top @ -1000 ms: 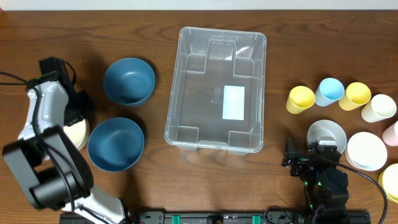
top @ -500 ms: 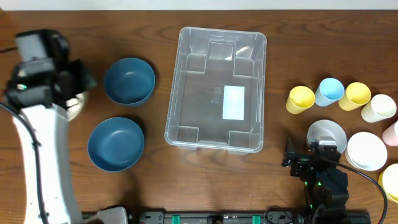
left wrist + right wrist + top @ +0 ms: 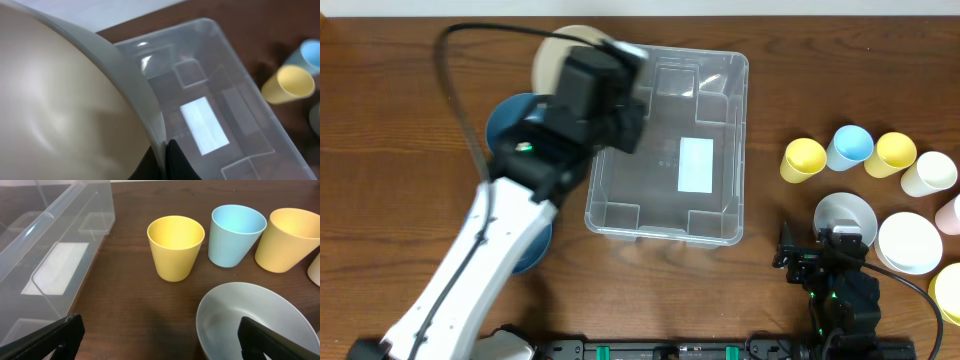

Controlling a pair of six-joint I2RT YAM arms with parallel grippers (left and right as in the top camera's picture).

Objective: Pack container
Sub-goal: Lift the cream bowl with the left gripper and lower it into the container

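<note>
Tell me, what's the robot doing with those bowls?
It is packing dishes into the clear bin. The left claw is shut on the rim of a cream bowl, holding it up by the bin's corner. Nothing is in the bin yet. The right claw sits open beside a grey bowl and cups.

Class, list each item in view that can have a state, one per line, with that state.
container: upright, lidless, empty.
cream bowl: held by its rim at the container's far left corner.
left gripper: shut on the cream bowl.
right gripper: open, empty.
grey bowl: upright, empty.
yellow cup: upright, empty.
light blue cup: upright, empty.
</note>
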